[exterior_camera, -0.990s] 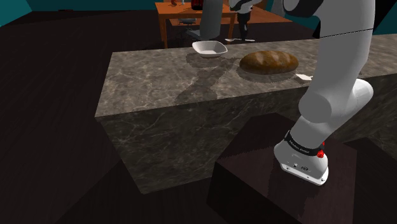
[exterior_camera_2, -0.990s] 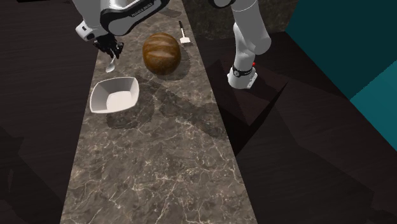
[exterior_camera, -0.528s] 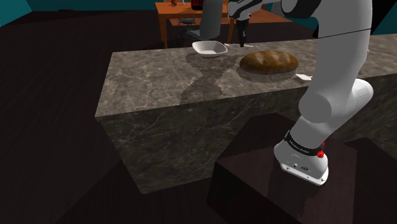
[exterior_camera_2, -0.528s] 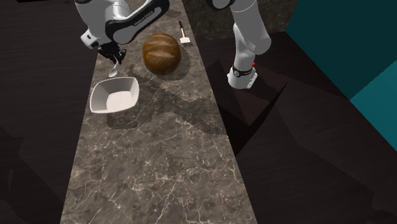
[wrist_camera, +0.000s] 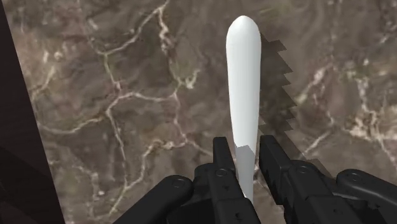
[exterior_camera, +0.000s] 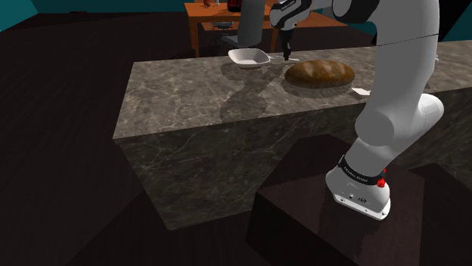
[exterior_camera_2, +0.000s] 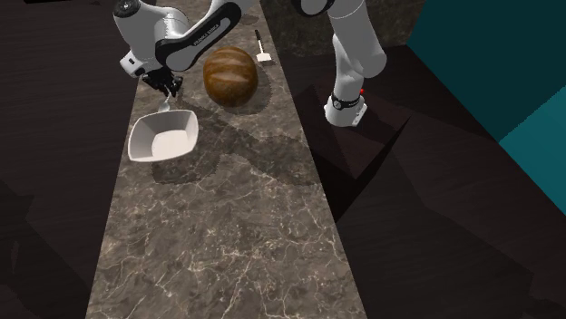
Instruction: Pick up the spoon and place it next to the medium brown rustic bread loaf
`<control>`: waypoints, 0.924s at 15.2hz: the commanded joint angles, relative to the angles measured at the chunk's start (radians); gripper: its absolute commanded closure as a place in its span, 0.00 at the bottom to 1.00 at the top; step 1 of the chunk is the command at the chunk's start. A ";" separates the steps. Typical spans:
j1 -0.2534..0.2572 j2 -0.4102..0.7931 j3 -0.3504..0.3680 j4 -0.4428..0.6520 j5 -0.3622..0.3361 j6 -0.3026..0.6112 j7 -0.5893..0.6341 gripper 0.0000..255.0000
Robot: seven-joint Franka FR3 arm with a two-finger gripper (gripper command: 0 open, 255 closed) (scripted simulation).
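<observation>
Spoon (wrist_camera: 243, 83), plain white, clamped by its lower end between the two black fingers (wrist_camera: 222, 156) of the end effector (wrist_camera: 243, 149), rest of it sticking straight out past the fingertips. Jagged shadow of it on the veined brown surface (wrist_camera: 127, 108) just beside. In second exterior view end effector (exterior_camera_2: 166, 88) points down, spoon (exterior_camera_2: 165, 105) hanging from it over the surface (exterior_camera_2: 227, 236) near the white square bowl (exterior_camera_2: 163, 136), by the rim toward the loaf. Cannot tell if the tip touches. Brown round bread loaf (exterior_camera_2: 229, 75) sits just beside, to that view's right. Shoulder view: end effector (exterior_camera: 286, 50) between bowl (exterior_camera: 249, 57) and loaf (exterior_camera: 319, 73). Small white utensil (exterior_camera_2: 262, 51) lies beyond the loaf, apart from it.
</observation>
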 commanded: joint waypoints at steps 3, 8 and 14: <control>0.000 0.000 0.000 0.000 0.000 0.001 0.000 1.00; 0.000 0.000 0.000 0.000 0.000 0.001 0.000 0.00; 0.018 -0.046 0.002 0.054 -0.003 -0.102 0.000 0.00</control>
